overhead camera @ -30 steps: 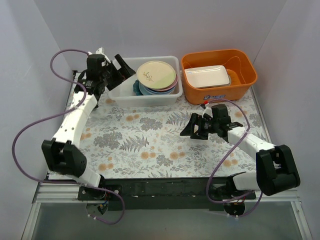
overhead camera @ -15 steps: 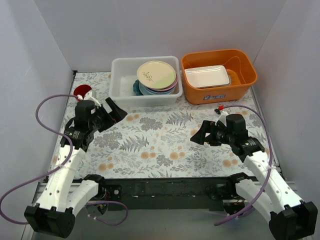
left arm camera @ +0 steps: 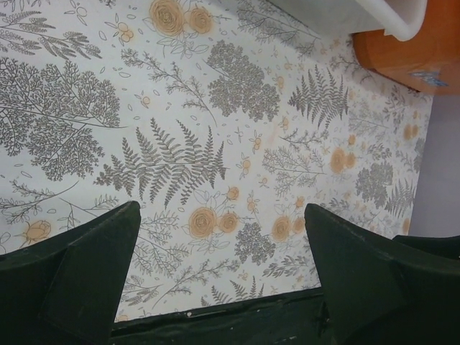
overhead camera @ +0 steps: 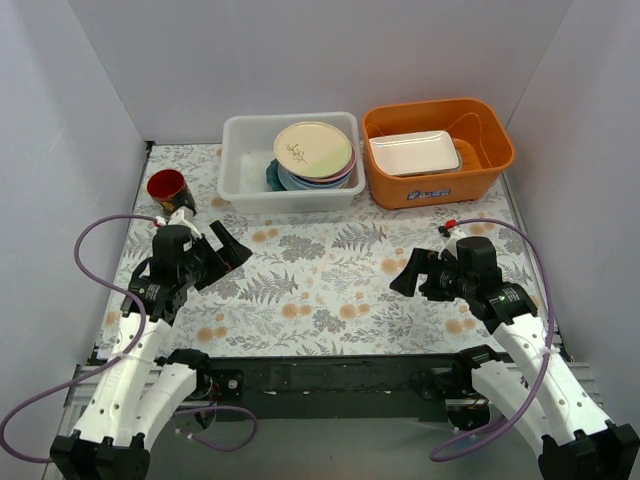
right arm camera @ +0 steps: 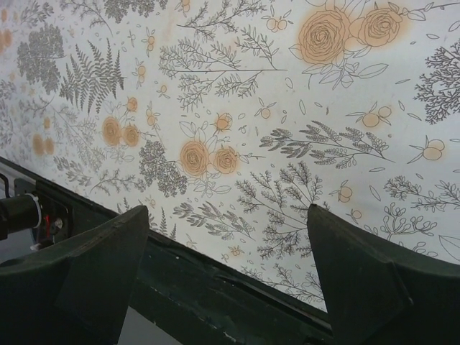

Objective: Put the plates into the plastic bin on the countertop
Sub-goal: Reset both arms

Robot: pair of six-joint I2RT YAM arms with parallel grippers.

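Fern-print countertop (overhead camera: pixel 320 290), 3 white walls (overhead camera: pixel 330 60)

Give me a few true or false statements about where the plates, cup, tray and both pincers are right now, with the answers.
1. The plates are stacked in the bin. True.
2. The left pincer holds a plate. False: it is open and empty.
3. The tray lies in the orange tub. True.
4. The cup stands in the bin. False: it stands on the cloth, left of the bin.
5. The right pincer is open. True.
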